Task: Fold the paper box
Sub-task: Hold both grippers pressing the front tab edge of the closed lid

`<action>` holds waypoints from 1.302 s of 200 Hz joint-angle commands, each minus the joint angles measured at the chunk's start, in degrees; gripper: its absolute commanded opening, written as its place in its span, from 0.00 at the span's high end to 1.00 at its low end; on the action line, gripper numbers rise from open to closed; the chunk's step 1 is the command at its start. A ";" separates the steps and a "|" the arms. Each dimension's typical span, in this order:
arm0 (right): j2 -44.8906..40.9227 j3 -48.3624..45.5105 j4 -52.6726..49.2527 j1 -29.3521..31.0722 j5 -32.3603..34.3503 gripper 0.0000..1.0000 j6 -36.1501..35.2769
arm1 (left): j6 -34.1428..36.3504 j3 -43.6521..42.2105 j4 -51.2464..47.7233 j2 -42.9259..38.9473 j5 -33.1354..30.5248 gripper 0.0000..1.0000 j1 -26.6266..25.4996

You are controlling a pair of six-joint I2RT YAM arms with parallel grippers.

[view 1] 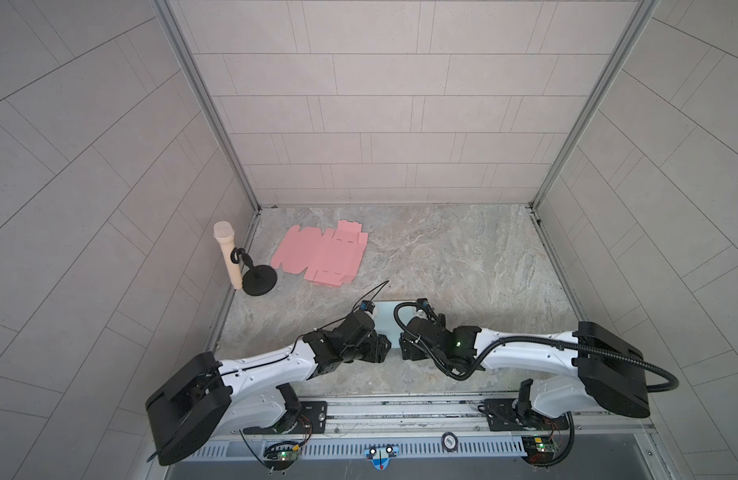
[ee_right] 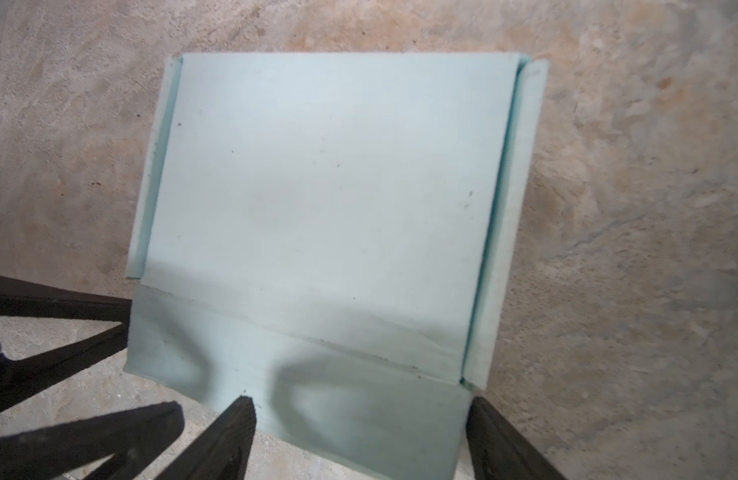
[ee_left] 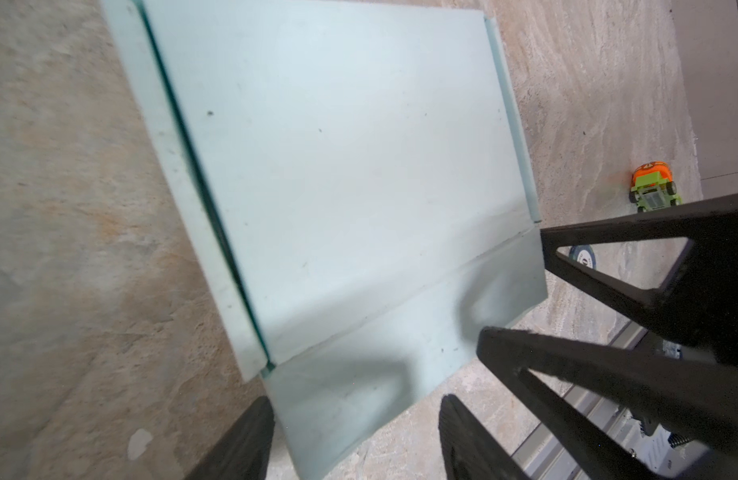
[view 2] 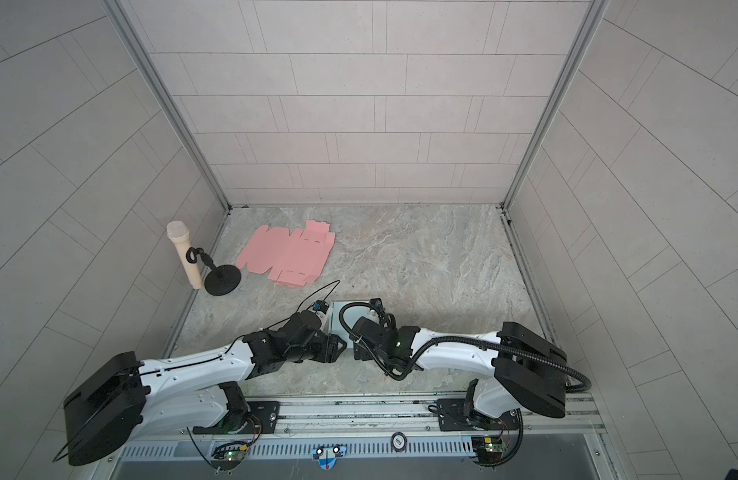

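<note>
A pale blue paper box (ee_right: 330, 199) lies flat on the marble table, its side strips folded in and its near flap (ee_right: 350, 411) lying out. In both top views only a strip of it (view 1: 386, 316) (view 2: 337, 316) shows between the two wrists. My left gripper (ee_left: 355, 436) is open, its fingers standing either side of one corner of that flap. My right gripper (ee_right: 363, 432) is open too, spanning most of the flap's width. Both grippers (view 1: 382, 349) (view 1: 405, 351) point down side by side over the box's near edge. Neither holds anything.
A flat pink box cut-out (view 1: 321, 255) (view 2: 288, 255) lies at the back left. Beside it a beige microphone (view 1: 228, 257) leans on a black stand (view 1: 259, 282). A small orange and green toy car (ee_left: 654, 187) sits near the table's front rail (view 1: 400, 411).
</note>
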 commanded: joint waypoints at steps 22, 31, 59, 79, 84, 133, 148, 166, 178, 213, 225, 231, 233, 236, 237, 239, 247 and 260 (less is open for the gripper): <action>0.19 -1.18 3.15 0.40 -1.38 0.18 2.21 | -0.16 -0.42 1.51 -0.07 -0.01 0.34 -0.39; 0.13 -1.19 3.24 0.41 -1.63 0.18 2.29 | -0.17 -0.26 1.26 -0.32 -0.01 0.33 -0.44; 0.24 -0.92 3.19 0.41 -1.84 0.18 2.29 | -0.07 0.24 0.04 -1.04 -0.18 0.34 -0.48; -0.11 -1.18 3.11 0.41 -1.66 0.18 2.38 | -0.18 0.22 -0.41 -1.46 -0.36 0.34 -0.41; -0.28 -1.18 3.09 0.41 -1.70 0.18 2.47 | -0.16 0.17 -0.50 -1.48 -0.36 0.34 -0.41; -2.47 -1.53 2.33 0.45 -1.43 0.18 2.39 | -0.07 0.96 -2.43 -1.89 -1.16 0.35 -0.40; -2.33 -1.71 2.62 0.41 -1.62 0.18 2.42 | 0.01 1.21 -2.67 -1.67 -1.15 0.35 -0.42; -2.20 -2.35 4.23 0.41 -2.36 0.18 2.93 | 0.10 1.54 -2.75 -1.31 -1.09 0.35 -0.45; -2.16 -2.67 5.33 0.41 -2.96 0.18 3.32 | 0.02 1.67 -2.80 -1.22 -1.06 0.35 -0.47; -1.21 -2.50 4.57 0.41 -2.54 0.18 3.36 | 0.02 2.96 -4.04 -1.70 -2.03 0.35 -1.97; -0.76 -2.54 4.57 0.41 -2.52 0.18 3.42 | -0.03 3.13 -4.04 -1.53 -2.03 0.35 -2.35; -0.66 -2.50 4.62 0.41 -2.61 0.18 3.44 | -0.07 3.16 -4.07 -1.49 -2.03 0.35 -2.42; -0.66 -2.50 4.67 0.41 -2.55 0.18 3.44 | -0.18 3.22 -4.05 -1.48 -2.03 0.35 -2.48; -0.66 -2.50 4.61 0.41 -2.59 0.18 3.44 | -0.21 3.21 -4.04 -1.44 -2.10 0.35 -2.51; -0.66 -2.50 4.65 0.41 -2.61 0.18 3.44 | -0.23 3.18 -4.04 -1.46 -2.11 0.35 -2.59; -0.66 -2.50 4.68 0.41 -2.49 0.18 3.44 | -0.18 3.20 -4.04 -1.48 -2.12 0.35 -2.60; -0.82 -2.50 4.62 0.41 -2.42 0.18 3.48 | -0.26 3.29 -4.12 -1.57 -2.12 0.35 -2.68; -1.16 -2.45 4.38 0.40 -2.05 0.18 3.44 | -0.25 3.42 -4.34 -1.57 -2.25 0.35 -2.68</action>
